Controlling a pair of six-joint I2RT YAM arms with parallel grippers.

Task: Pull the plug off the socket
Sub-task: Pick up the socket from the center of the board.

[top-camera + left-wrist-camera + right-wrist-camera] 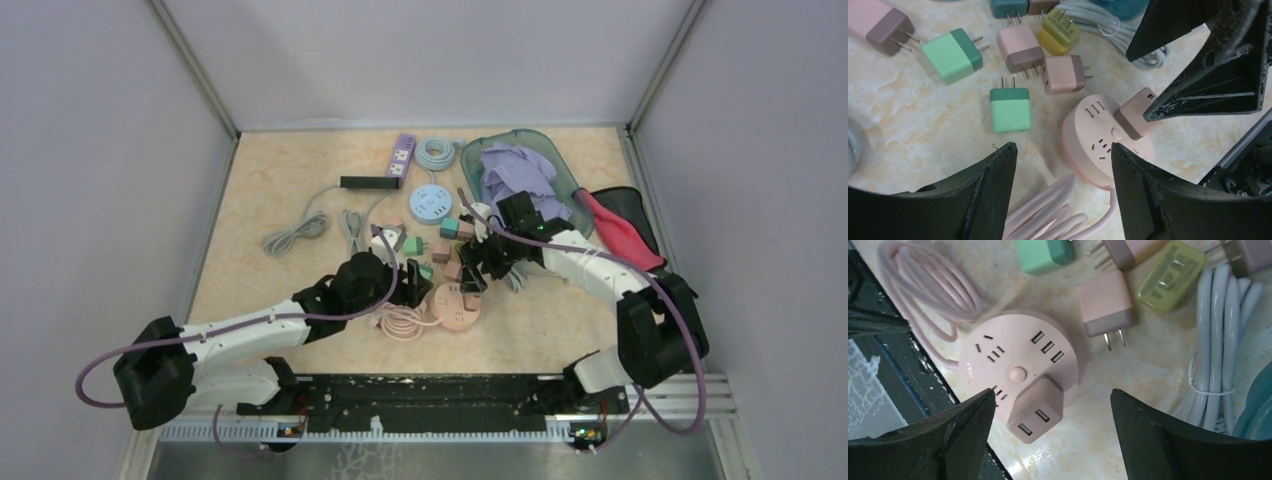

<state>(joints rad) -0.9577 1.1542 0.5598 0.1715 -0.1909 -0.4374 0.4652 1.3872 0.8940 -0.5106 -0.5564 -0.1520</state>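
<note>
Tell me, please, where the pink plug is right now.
Right wrist view, lower centre: the pink plug stands in the round pink socket, framed by the fingers of the open right gripper.

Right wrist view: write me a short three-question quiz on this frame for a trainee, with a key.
1. True or false: the plug is already out of the socket.
2. Pick one. The right gripper is: A) open over the plug; B) shut on the plug; C) shut and empty.
3. How many USB ports sit in a row on the socket's top face?

Key: 1 false, the plug sits in the socket; 2 A; 3 three.
</note>
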